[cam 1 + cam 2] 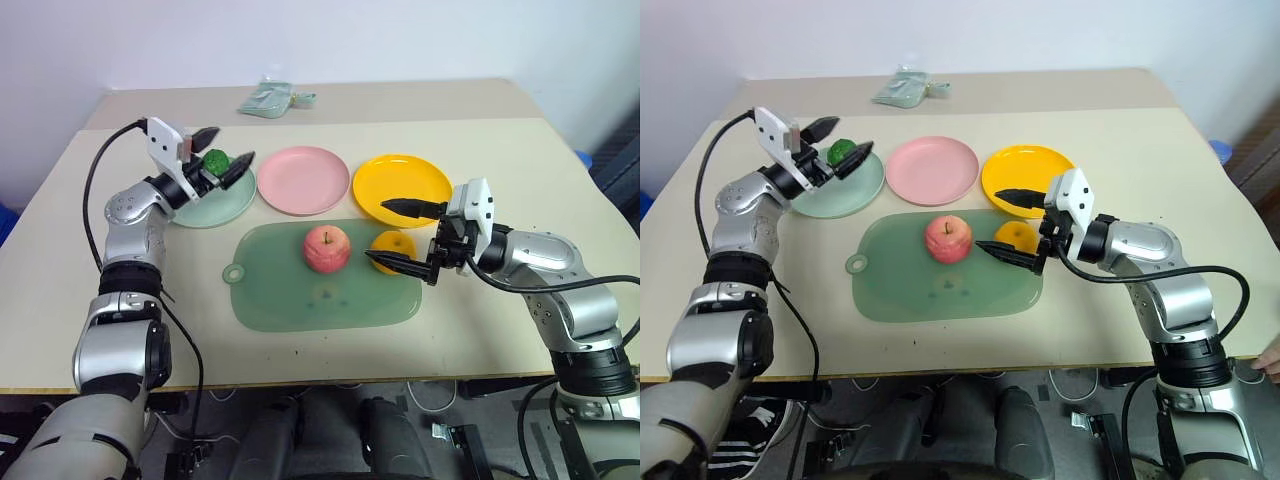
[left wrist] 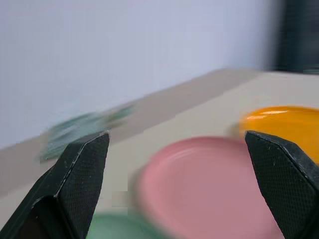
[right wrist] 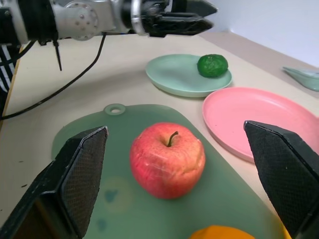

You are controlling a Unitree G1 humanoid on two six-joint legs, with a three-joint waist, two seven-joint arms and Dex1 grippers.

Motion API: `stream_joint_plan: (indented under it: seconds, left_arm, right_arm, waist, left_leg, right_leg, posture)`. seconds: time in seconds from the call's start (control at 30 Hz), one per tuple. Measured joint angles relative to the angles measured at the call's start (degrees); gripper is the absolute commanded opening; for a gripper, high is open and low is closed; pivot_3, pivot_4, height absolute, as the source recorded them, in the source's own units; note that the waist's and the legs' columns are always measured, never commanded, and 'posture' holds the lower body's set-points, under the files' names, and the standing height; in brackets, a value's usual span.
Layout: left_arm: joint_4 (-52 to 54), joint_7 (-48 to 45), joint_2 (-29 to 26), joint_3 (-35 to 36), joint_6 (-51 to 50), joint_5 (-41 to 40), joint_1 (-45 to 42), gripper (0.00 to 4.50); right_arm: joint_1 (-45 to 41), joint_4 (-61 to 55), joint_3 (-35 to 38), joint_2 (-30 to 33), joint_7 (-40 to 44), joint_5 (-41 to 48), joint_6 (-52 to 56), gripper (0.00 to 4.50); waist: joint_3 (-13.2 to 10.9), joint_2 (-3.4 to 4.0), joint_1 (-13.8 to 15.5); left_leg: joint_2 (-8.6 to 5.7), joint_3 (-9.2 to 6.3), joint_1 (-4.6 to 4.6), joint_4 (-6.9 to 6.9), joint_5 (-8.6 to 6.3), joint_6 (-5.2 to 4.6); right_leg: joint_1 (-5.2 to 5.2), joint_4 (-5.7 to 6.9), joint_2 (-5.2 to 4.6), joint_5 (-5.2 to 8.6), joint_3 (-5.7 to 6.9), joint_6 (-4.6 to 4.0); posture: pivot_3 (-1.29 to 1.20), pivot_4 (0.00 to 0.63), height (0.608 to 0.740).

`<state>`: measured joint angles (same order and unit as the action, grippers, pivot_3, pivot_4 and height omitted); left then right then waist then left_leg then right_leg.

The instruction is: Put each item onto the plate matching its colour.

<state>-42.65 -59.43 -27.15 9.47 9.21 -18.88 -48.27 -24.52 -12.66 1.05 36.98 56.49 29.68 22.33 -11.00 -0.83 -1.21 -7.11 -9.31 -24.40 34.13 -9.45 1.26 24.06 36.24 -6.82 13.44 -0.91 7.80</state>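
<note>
The dark green bumpy fruit lies on the mint green plate at the back left. My left gripper hovers open just above it, holding nothing. The red-pink apple stands on the translucent green cutting mat. Right of the apple the orange fruit sits on the mat, below the spread fingers of my open right gripper. They do not touch it. The pink plate and the yellow plate hold nothing.
A pale green packet lies near the table's far edge. The three plates stand in a row behind the mat. Bare tabletop runs along the front edge and on the right side.
</note>
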Motion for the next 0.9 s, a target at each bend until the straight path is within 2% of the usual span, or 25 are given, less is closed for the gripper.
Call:
stream_joint_plan:
  seconds: [0.1, 0.2, 0.33, 0.63, 0.8, 0.9]
  left_arm:
    - [6.20, -7.86, 0.44, -2.35, -3.63, -2.48, 4.68, 4.43]
    - [13.14, -14.92, 0.39, -5.67, -12.01, -5.71, 8.43, 4.43]
    - [16.73, -18.69, 1.45, -9.06, -17.03, -6.25, 8.63, 4.43]
    - [6.40, -18.00, 7.19, -15.36, -3.99, 3.32, 3.42, 4.43]
    - [1.00, -17.29, 7.80, -16.67, 1.67, 7.25, 2.03, 4.43]
    - [-0.97, -16.26, 9.27, -16.74, 4.03, 8.13, 1.57, 3.64]
  right_arm:
    - [-0.45, 0.00, -0.04, -0.04, -0.26, 0.08, 0.44, 4.50]
    - [-0.47, 0.02, -0.04, 0.00, -0.30, 0.44, 1.52, 4.50]
    - [-0.27, 0.08, -0.03, 0.93, 0.55, 0.30, 1.46, 4.50]
    - [0.63, 0.53, 0.30, 2.39, 0.64, -0.54, 0.97, 4.50]
    - [1.44, 0.36, 0.51, 2.39, 0.09, -0.54, 0.98, 4.50]
    - [1.51, 0.24, 1.02, 2.40, -0.17, -0.54, 0.98, 4.50]
  waist:
    - [0.00, 0.00, -0.03]
    - [0.00, 0.00, 0.15]
    - [0.00, 0.00, 0.58]
    - [0.00, 0.00, 0.38]
    - [0.00, 0.00, 0.47]
    - [0.00, 0.00, 0.54]
  left_leg:
    - [0.03, 0.00, -0.01, 0.00, 0.00, 0.00]
    - [0.03, 0.00, -0.01, 0.02, 0.00, 0.00]
    - [0.01, -0.01, 0.00, 0.05, 0.00, 0.00]
    - [0.04, 0.05, -0.01, 0.03, -0.01, -0.01]
    - [0.03, 0.08, -0.02, 0.04, -0.02, -0.04]
    - [0.02, 0.08, -0.02, 0.05, -0.02, -0.04]
  right_leg:
    - [0.02, 0.00, 0.02, -0.02, -0.01, -0.03]
    - [0.01, 0.00, 0.02, -0.02, -0.02, -0.03]
    - [-0.05, -0.04, 0.01, -0.02, -0.02, -0.03]
    - [0.01, -0.03, 0.01, -0.02, -0.02, -0.03]
    - [0.00, -0.05, -0.01, -0.02, -0.04, -0.02]
    - [-0.01, -0.05, -0.01, -0.02, -0.03, -0.01]
  posture:
    - [0.00, 0.150, 0.740]
    - [0.00, 0.150, 0.740]
    - [0.00, 0.150, 0.740]
    - [0.00, 0.150, 0.740]
    - [0.00, 0.150, 0.740]
    - [0.00, 0.150, 0.740]
